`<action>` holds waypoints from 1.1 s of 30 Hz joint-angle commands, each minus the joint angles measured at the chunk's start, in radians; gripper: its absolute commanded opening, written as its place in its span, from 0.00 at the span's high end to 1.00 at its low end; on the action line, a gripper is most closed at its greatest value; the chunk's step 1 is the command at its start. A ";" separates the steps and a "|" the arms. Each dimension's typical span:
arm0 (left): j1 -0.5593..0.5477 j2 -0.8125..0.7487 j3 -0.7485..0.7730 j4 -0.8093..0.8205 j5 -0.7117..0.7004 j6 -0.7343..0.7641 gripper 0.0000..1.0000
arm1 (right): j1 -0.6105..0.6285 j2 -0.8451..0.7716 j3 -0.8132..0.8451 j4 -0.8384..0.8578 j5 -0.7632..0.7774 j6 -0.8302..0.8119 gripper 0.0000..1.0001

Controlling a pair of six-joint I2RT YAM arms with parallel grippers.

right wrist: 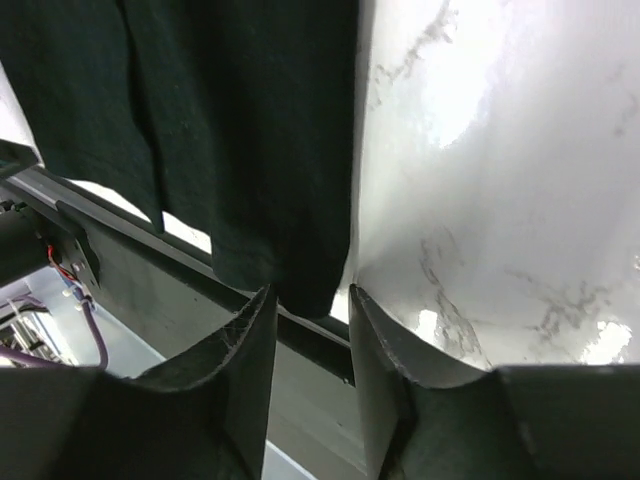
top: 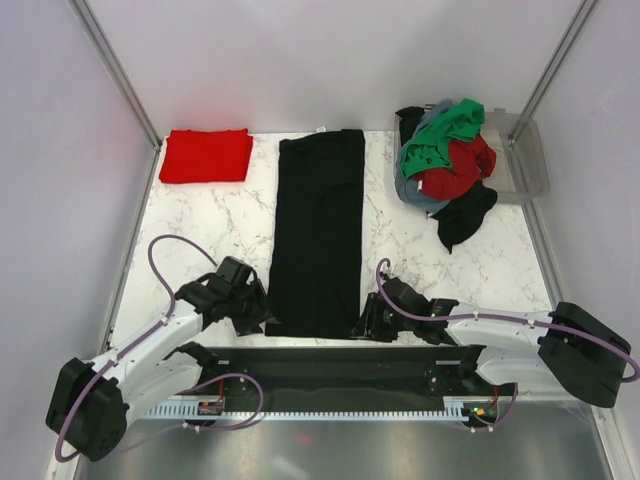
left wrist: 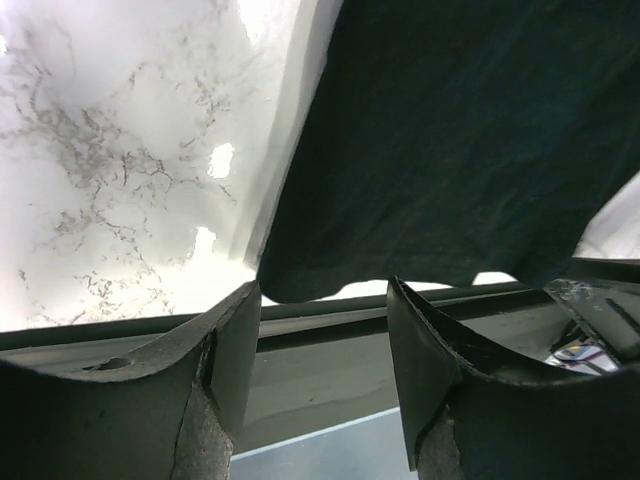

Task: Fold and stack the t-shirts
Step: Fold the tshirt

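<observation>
left pincer (left wrist: 322,290) stands wide apart with nothing between its fingers (left wrist: 228,345). the near left corner of the black t-shirt (top: 318,235) lies just past the tips; we see no contact. right pincer (right wrist: 311,292) is apart too, with a narrower gap. the shirt's near right corner comes down into the mouth between its two tips. no pinch shows, and we can't tell if the pads touch the cloth.

only the top view gives the whole layout. the black t-shirt is folded into a long narrow strip running from the far edge to the near edge of the marble table (top: 215,230), with one pincer at each near corner. a red t-shirt (top: 205,156) lies folded flat at far left, well apart from the strip. at far right a heap of t-shirts (top: 445,160) in green, red, grey-blue and black lies loose, partly over a clear bin (top: 530,165). the jaw gaps are too small to read in that view.

only the wrist views show the hem up close. the right one shows overlapped layers at the corner, and the left one shows the hem ending right at the dark rail (left wrist: 150,332) along the table's near edge.
</observation>
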 commanded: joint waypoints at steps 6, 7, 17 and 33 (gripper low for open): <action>-0.054 0.057 -0.060 0.089 -0.021 -0.066 0.43 | 0.001 0.053 0.000 0.041 0.036 -0.024 0.67; -0.057 0.049 -0.062 0.092 -0.025 -0.066 0.45 | 0.001 0.051 0.000 0.039 0.036 -0.026 0.68; -0.058 0.063 -0.051 0.116 -0.068 -0.057 0.66 | -0.003 0.064 -0.003 0.031 0.025 -0.036 0.82; -0.172 -0.027 0.013 0.061 -0.042 -0.131 0.98 | 0.004 -0.096 0.048 -0.242 0.065 -0.063 1.00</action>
